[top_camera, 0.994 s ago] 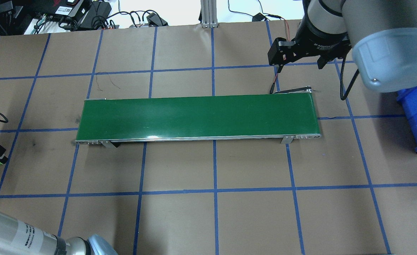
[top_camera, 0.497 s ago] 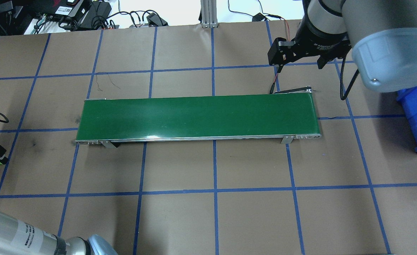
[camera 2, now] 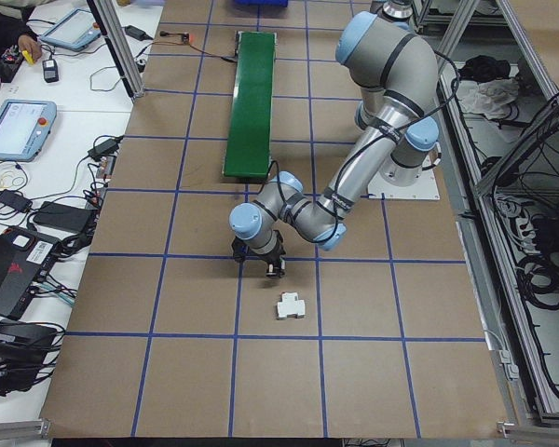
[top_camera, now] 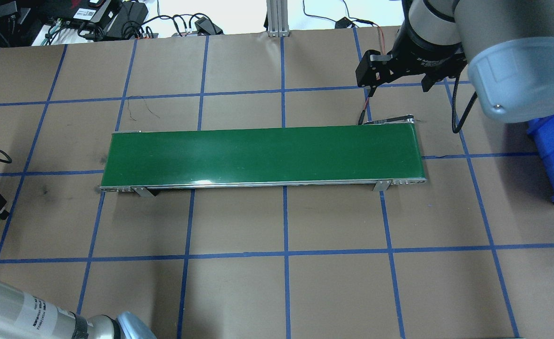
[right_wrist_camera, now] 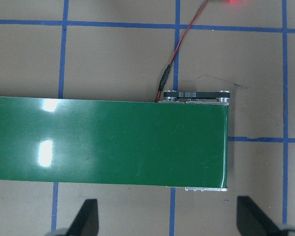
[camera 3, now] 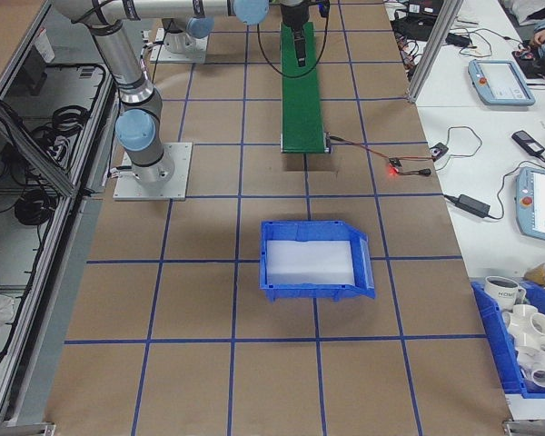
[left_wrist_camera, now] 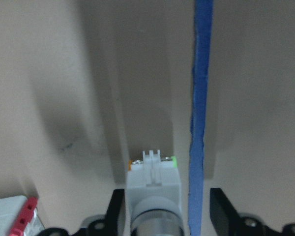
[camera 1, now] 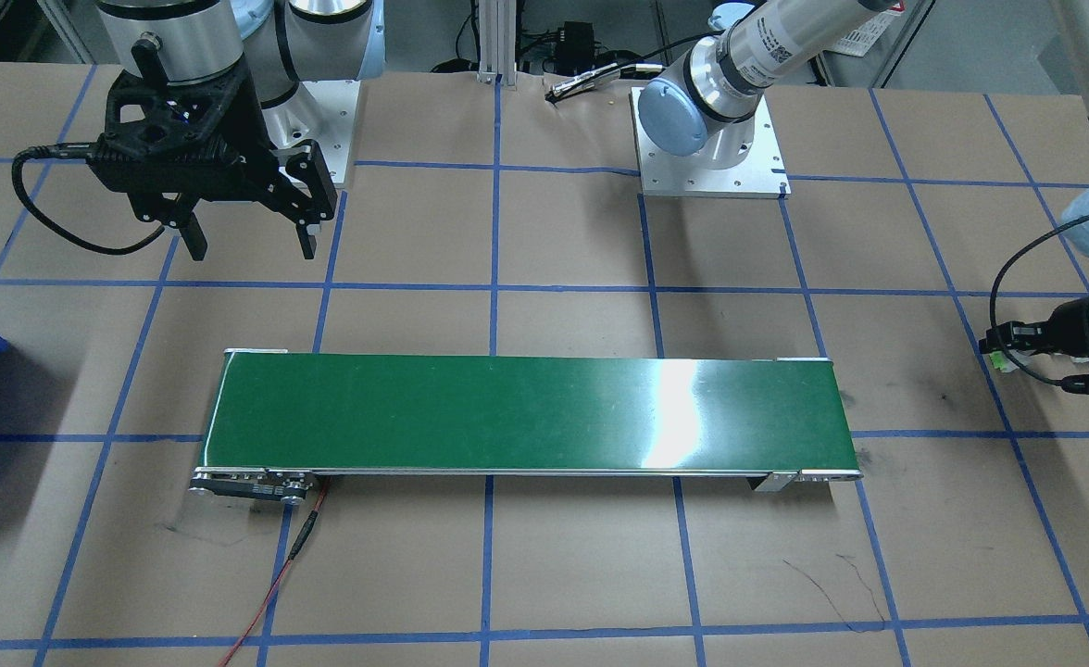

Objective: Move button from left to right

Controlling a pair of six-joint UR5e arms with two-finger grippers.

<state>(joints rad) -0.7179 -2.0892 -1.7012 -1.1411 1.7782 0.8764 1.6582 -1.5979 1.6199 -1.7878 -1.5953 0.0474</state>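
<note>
The main risk is at the left pincer point(left_wrist_camera: 163, 216): the button point(left_wrist_camera: 153, 189) sits between its 2 fingers point(left_wrist_camera: 222, 209) but off-centre, close against the left finger with a clear gap to the right one. I cannot tell whether the fingers are clamped on it or only straddling it. If they close unevenly, the blocky base could twist or slip out, and a lift might then drop it onto the bench point(left_wrist_camera: 255, 98). The white breaker point(camera 2: 290, 305) with red parts lies just beside the pincer, so a sideways sweep could knock it.

The button is at the far left of the bench, well apart from the green conveyor belt point(top_camera: 263, 155), beside a blue tape line point(left_wrist_camera: 200, 98).

The right pincer point(camera 1: 250, 243) hangs wide and empty above the belt's right end, near the blue bin point(camera 3: 313, 259).
</note>
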